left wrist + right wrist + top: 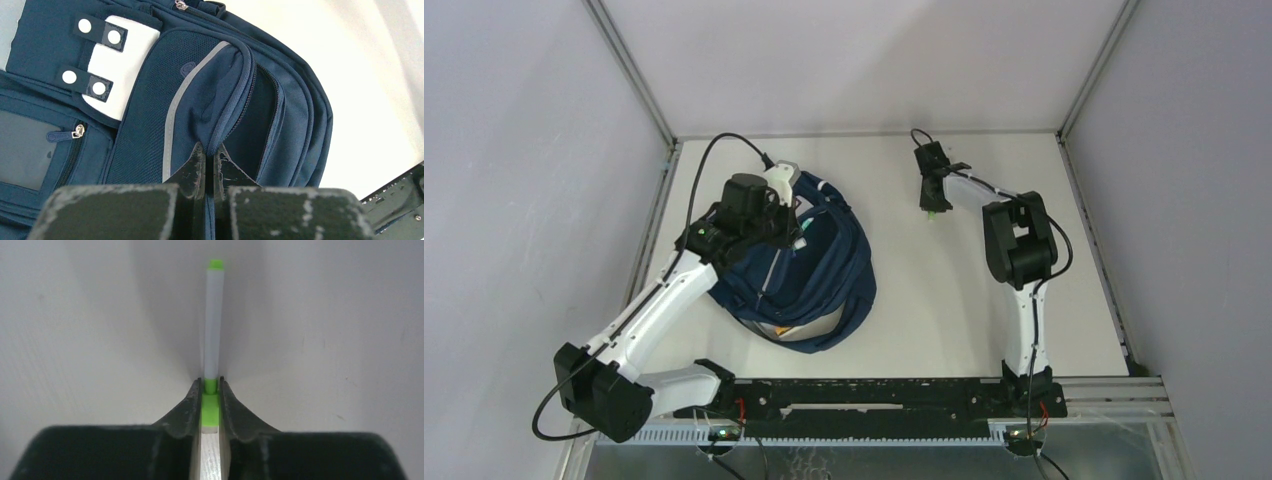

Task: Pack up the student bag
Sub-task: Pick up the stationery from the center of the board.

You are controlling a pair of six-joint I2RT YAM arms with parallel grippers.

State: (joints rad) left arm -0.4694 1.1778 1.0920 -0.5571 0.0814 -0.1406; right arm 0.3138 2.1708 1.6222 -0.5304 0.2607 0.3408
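The left tool [210, 148] pinches a pocket rim of the bag [824, 275] at the left of the surface [944, 300], likely to hold it open, while the right tool [210, 386], well apart, clamps a green-tipped marker [214, 320] for packing.

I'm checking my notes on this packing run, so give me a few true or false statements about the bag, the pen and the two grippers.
1. The left gripper is shut on a fold of the bag. True.
2. The right gripper is empty. False: its jaws are closed around a pen.
3. The pen is blue all over. False: it has a white barrel with green ends.
4. The pen is outside the bag. True: it is at the right gripper, well clear of the bag.
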